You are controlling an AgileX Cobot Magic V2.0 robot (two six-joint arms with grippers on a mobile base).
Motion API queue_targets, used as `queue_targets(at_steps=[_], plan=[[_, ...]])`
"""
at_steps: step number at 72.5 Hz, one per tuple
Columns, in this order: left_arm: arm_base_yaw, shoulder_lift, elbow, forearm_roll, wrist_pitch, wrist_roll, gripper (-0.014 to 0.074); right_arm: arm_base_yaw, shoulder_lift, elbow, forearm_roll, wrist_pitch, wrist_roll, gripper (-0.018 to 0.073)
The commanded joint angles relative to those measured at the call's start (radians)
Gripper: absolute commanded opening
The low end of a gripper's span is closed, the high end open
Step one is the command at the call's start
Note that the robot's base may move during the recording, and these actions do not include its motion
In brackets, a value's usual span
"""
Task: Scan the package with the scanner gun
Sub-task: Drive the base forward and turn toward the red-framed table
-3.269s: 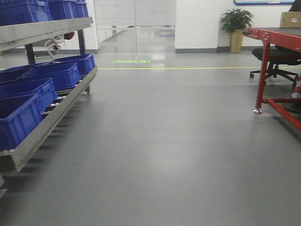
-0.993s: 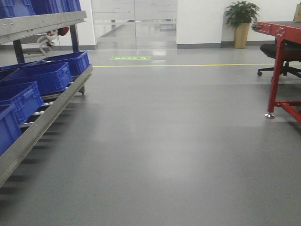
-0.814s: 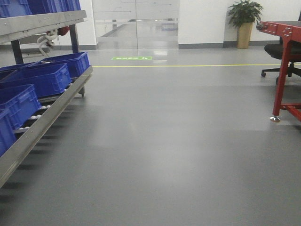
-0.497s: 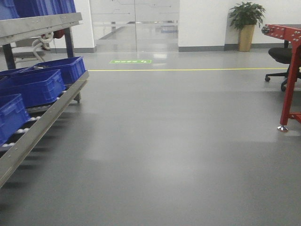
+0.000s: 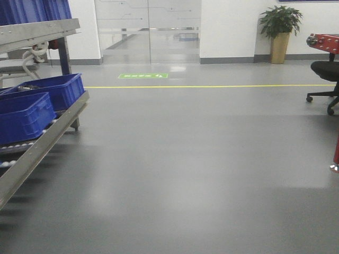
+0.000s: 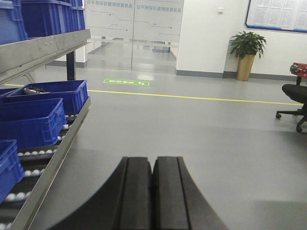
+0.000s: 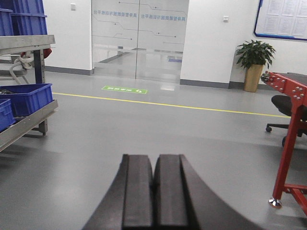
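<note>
Over the grey floor (image 5: 185, 174), left end effector (image 6: 152, 165) and right end effector (image 7: 154, 163) are squeezed shut, holding nothing. No package or scanner gun shows. The robot seems to be on its way and must find them next.

Floor (image 5: 201, 159): smooth grey coating, semi-gloss, soft reflections.
Crates (image 5: 24, 116): blue moulded plastic, slight sheen.
Roller rack (image 5: 39, 148): bare grey metal, dull.
Doors (image 5: 148, 26): clear glass with frosted bands.
Table frame (image 7: 290, 139): red painted metal, glossy.
Plant pot (image 5: 279, 47): tan, satin sheen.
Left gripper (image 6: 152, 163) and right gripper (image 7: 154, 163): matt black, smooth.
</note>
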Motion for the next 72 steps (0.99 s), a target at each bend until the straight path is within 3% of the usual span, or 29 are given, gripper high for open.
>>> queue_targets(at_steps=[1, 72], plan=[[-0.003, -0.004, -0.002, 0.001, -0.020, -0.004, -0.0111, -0.003, -0.003, 0.000, -0.005, -0.023, -0.001, -0.0168], [-0.001, -0.004, -0.002, 0.001, -0.020, -0.004, -0.0111, -0.003, -0.003, 0.000, -0.005, -0.023, -0.001, -0.0168]])
